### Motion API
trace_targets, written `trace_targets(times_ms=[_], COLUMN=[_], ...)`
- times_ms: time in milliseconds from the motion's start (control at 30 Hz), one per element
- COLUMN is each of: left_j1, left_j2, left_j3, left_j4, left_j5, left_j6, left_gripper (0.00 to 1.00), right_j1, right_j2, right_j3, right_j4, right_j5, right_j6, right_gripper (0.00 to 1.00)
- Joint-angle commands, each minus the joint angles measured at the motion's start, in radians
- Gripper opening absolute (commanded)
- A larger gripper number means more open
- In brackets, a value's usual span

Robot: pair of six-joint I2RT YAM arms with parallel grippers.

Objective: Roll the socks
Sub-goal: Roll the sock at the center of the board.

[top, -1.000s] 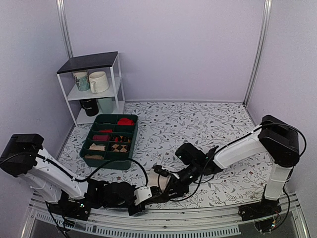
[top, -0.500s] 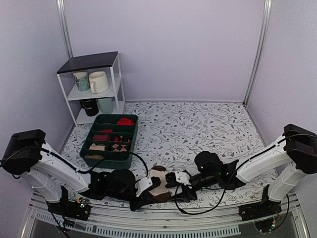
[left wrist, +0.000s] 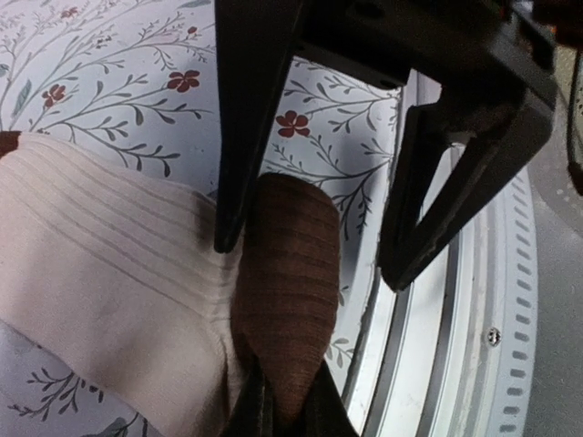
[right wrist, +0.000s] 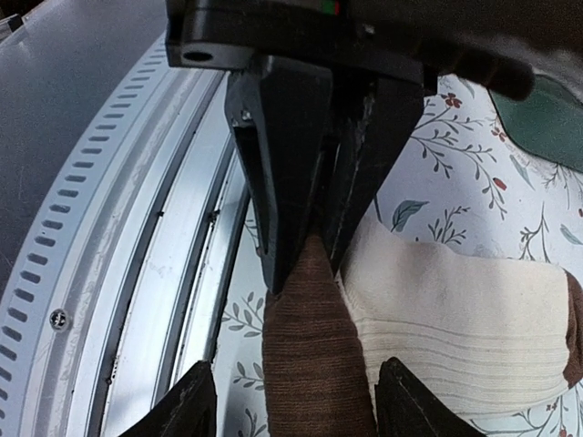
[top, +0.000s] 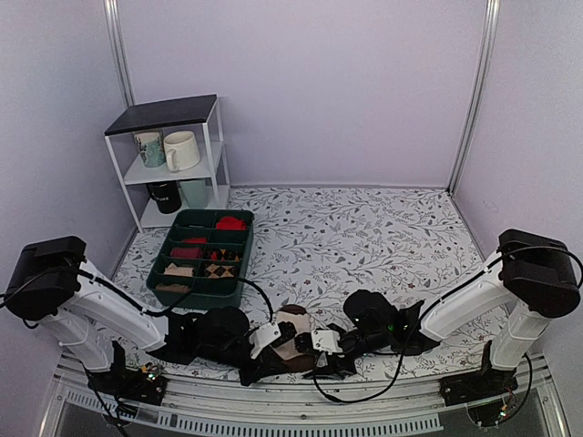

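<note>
Our left fingers (right wrist: 287, 182) clench the dk-brown end (left wrist: 287, 273) of the long cream ribbed fabric socks (right wrist: 455, 328) at 6 o'clock on the floral-print bench (top: 364, 237), anchoring it; our right fingers (left wrist: 250, 118) gape astride, we reckon to regrip

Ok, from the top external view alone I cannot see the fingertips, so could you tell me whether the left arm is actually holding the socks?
Observer: Yes. In the right wrist view the left gripper is shut on the dark brown end of the socks.
Operator: Thank you. And how does the other arm stand?
Observer: The right gripper is open, with one finger on each side of that brown end.
Operator: Is the fabric near the table edge?
Observer: The brown end lies on the floral cloth, right beside the metal rail.
</note>
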Motion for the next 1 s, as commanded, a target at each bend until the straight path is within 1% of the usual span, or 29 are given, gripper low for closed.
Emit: trace_targets(times_ms=[0, 100, 167, 267, 300, 367, 400, 433, 533, 600, 667, 700, 733, 767, 800, 900, 967], left_j1=[0.006, 0.008, 0.008, 0.008, 0.008, 0.004, -0.001, -0.010, -0.050, -0.080, -0.098, -0.101, -0.104, -0.104, -0.106, -0.106, -0.105], left_j2=[0.048, 0.051, 0.053, 0.051, 0.048, 0.026, 0.003, -0.030, -0.164, -0.262, -0.342, -0.371, -0.396, -0.411, -0.419, -0.407, -0.364], left_j3=[-0.034, -0.039, -0.040, -0.040, -0.039, -0.040, -0.045, -0.051, -0.073, -0.097, -0.130, -0.153, -0.169, -0.181, -0.190, -0.206, -0.205], left_j4=[-0.127, -0.121, -0.117, -0.119, -0.121, -0.137, -0.143, -0.148, -0.159, -0.141, -0.105, -0.086, -0.064, -0.044, -0.025, 0.030, 0.068], left_j5=[0.050, 0.054, 0.058, 0.054, 0.047, -0.007, -0.050, -0.094, -0.278, -0.359, -0.384, -0.378, -0.371, -0.364, -0.361, -0.340, -0.330], left_j6=[-0.015, -0.021, -0.025, -0.027, -0.028, -0.026, -0.023, -0.018, 0.014, 0.050, 0.109, 0.142, 0.171, 0.198, 0.222, 0.285, 0.316], left_gripper=[0.00, 0.00, 0.00, 0.00, 0.00, 0.01, 0.13, 0.41, 0.52, 0.54, 0.55, 0.52, 0.48, 0.43, 0.42, 0.45, 0.47], right_j1=[0.016, 0.020, 0.020, 0.020, 0.020, 0.021, 0.020, 0.020, 0.008, -0.012, -0.036, -0.045, -0.055, -0.064, -0.072, -0.099, -0.117], right_j2=[0.048, 0.052, 0.055, 0.068, 0.073, 0.088, 0.096, 0.101, 0.121, 0.147, 0.180, 0.192, 0.201, 0.207, 0.211, 0.223, 0.242], right_j3=[0.032, 0.034, 0.040, 0.070, 0.083, 0.110, 0.122, 0.128, 0.148, 0.176, 0.204, 0.213, 0.220, 0.222, 0.220, 0.223, 0.239], right_j4=[-0.037, -0.039, -0.045, -0.089, -0.108, -0.163, -0.181, -0.193, -0.235, -0.285, -0.337, -0.355, -0.373, -0.386, -0.391, -0.410, -0.447], right_j5=[0.046, 0.063, 0.067, 0.070, 0.067, 0.052, 0.042, 0.028, -0.038, -0.089, -0.148, -0.180, -0.201, -0.218, -0.243, -0.300, -0.323], right_j6=[-0.007, -0.006, -0.003, 0.015, 0.022, 0.045, 0.058, 0.077, 0.126, 0.169, 0.216, 0.232, 0.251, 0.262, 0.281, 0.328, 0.349], right_gripper=[0.60, 0.55, 0.47, 0.30, 0.26, 0.23, 0.22, 0.21, 0.21, 0.21, 0.21, 0.20, 0.20, 0.20, 0.20, 0.21, 0.21])
